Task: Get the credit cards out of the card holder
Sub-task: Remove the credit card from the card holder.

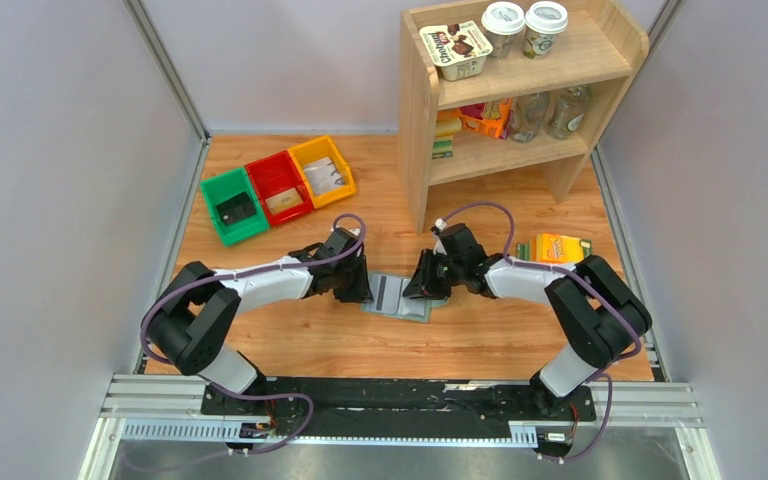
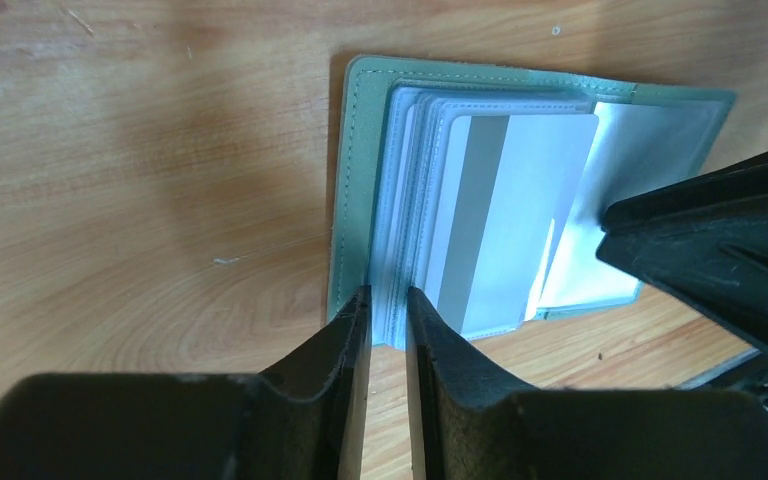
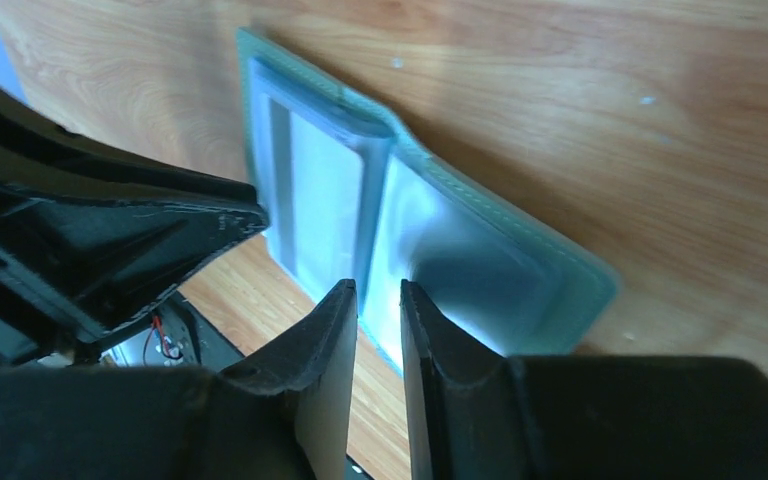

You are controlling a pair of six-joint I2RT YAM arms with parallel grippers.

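The card holder lies open and flat on the wooden table between my two grippers. Its grey-green cover holds a stack of pale clear sleeves. A white credit card with a grey stripe shows in the top sleeve. My left gripper stands at the holder's left leaf, jaws a narrow gap apart, tips astride the near corner of the sleeve stack. My right gripper hovers at the near edge of the right leaf, also slightly open, gripping nothing that shows. From above, the left gripper and the right gripper face each other across the holder.
Green, red and yellow bins sit at the back left. A wooden shelf with cups, bottles and cartons stands at the back right. An orange carton lies beside the right arm.
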